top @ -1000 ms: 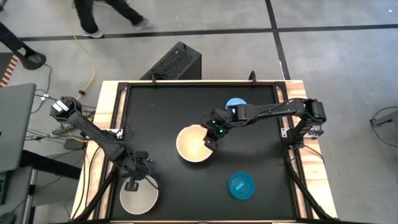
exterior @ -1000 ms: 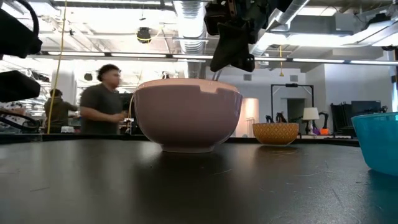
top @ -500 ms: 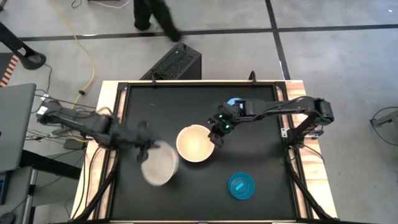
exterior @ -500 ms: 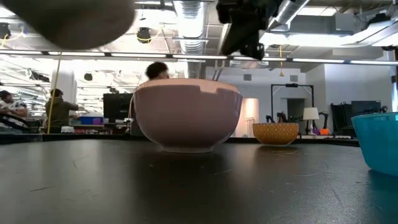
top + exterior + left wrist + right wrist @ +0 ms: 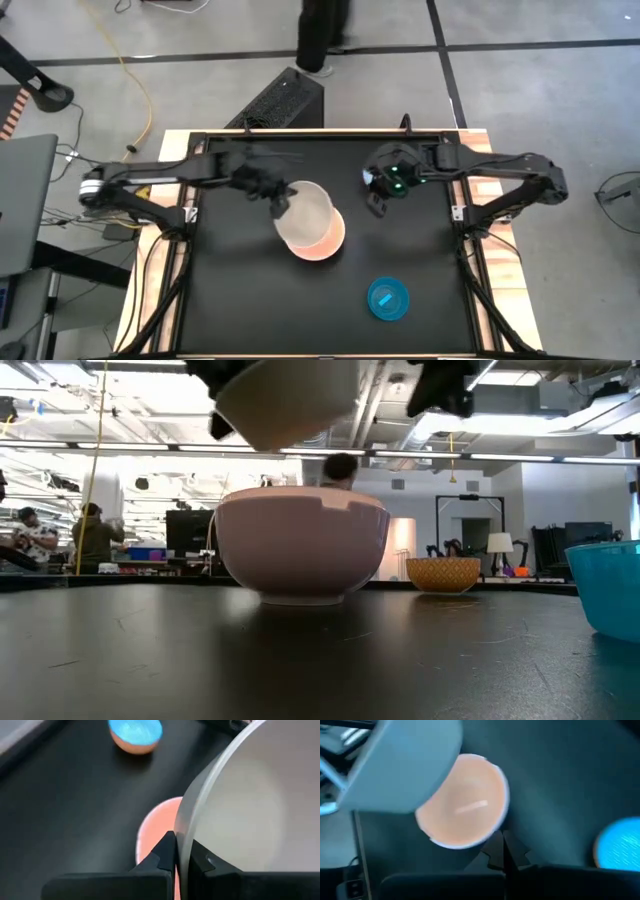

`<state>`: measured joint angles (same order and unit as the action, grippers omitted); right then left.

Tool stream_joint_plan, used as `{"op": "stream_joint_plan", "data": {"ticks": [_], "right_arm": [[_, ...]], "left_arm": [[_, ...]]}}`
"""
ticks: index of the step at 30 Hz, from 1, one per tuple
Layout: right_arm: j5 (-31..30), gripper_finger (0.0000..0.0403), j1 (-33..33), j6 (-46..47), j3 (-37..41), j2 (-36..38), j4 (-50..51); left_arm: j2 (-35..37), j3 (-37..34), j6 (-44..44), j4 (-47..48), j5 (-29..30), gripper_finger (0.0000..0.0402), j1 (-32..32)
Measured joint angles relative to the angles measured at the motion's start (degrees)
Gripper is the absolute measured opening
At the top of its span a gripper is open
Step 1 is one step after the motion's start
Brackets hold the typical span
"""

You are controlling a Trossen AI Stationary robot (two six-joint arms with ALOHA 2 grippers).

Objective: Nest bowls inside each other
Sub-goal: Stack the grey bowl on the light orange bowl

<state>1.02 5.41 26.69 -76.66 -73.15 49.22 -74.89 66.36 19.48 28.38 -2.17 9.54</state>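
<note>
- The high view is looking straight down on the whole tabletop [image 5: 250,300].
- The low view is sitting at tabletop height, facing the room.
- Both wrist views are looking closely down; all are sharing the pink bowl [image 5: 328,240].

I am holding a white bowl [image 5: 308,212] by its rim, lifted clear of the table and hanging over the pink bowl [image 5: 330,240], overlapping most of it from above. The pink bowl is sitting upright near the table's middle, a notch showing in its rim. A teal bowl [image 5: 388,299] is standing upright nearer the front right, well apart from the pink one, something pale lying inside it.
</note>
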Motion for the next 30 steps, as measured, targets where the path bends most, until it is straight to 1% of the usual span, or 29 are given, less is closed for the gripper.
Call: {"op": "stream_joint_plan", "data": {"ticks": [4,7,10,16,21,23,26,30], "right_arm": [[-3.1,0.0001,0.0,1.8,0.0,2.6,5.7],[-4.3,0.0001,-0.6,3.6,1.5,4.7,7.2],[-4.7,0.0001,-1.5,5.5,3.9,6.7,7.2],[-8.4,0.0001,-4.0,10.6,9.2,10.3,6.9],[-8.7,0.0001,-4.9,13.4,13.3,12.4,3.6],[-8.7,0.0001,-5.2,13.9,14.4,12.6,1.8],[-8.7,0.0001,-5.2,13.9,15.1,12.4,0.2],[-8.7,0.0001,-5.1,13.8,15.1,11.6,-0.8]], "left_arm": [[-8.5,4.6,-0.4,0.7,-7.4,0.0,1.8],[-13.4,7.3,-1.6,1.8,-9.8,0.0,2.2],[-16.9,9.1,-3.1,2.9,-9.8,0.0,2.2],[-20.6,9.2,-4.0,4.1,-9.6,0.0,2.2],[-21.0,9.2,-5.6,6.2,-8.9,0.0,2.5],[-21.0,9.2,-6.3,7.6,-7.0,0.0,2.6],[-21.0,9.2,-6.8,10.1,-5.9,0.0,3.0],[-21.9,9.2,-6.8,9.3,-5.5,0.0,3.0]]}}
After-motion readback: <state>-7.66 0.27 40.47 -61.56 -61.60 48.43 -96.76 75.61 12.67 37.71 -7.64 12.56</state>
